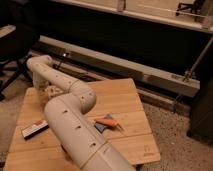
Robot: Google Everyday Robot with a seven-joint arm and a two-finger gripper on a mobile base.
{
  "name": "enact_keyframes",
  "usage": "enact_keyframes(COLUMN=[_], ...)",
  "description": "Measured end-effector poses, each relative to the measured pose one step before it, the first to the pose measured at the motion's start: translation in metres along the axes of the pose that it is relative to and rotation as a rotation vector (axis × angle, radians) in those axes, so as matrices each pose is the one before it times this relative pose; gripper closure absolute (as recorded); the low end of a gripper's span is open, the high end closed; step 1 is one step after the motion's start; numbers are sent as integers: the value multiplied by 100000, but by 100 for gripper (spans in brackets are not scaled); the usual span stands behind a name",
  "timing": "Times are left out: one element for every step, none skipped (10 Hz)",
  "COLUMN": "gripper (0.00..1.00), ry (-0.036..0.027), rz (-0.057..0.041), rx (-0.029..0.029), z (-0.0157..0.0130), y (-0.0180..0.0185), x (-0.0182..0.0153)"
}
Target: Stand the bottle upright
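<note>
Gripper (pixel 44 90) closed, low over wooden table's (pixel 125 100) far-left corner, flat box (pixel 35 129) front-left, orange object (pixel 106 121) mid-table

My off-white arm (pixel 75 132) is dotted with small dark holes, above a honey-toned table (pixel 125 97) with plank stripes. The gripper (pixel 46 90), low at the table's far left corner, reads the same cream to me; the box (pixel 35 129) is black, white and red.

Readable text: none.
- box (pixel 35 129), black-white-red: print too small to read.
- table (pixel 125 100): small mark at near right corner, unreadable.
- my gripper (pixel 48 91), low at the table's far left: no lettering legible.
</note>
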Motion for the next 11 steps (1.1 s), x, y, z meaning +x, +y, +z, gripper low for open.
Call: enact_keyframes(gripper=[70,70,70,70,70,70,70,70,70,70,70], ry=[-1778,-3574,-3196,-3724,-3815,-4467,-3593,-2719,-2354,-1973,-1437], rz=[295,986,1082,1268,1157,1311,961,689,442,321,248], rx=[1726,2385,1504,1487,973,1262,1235,1201,1122,896,660], z=[-947,-1380,-905,-1040,-742,-899,-869,-871,-869,-749,-603], y=[-414,-510,-244,-197,-20,-39,-19,23,101,193,244], x=[-74,-199,-120,-173,-193,-258,-190,-5,25,21,42])
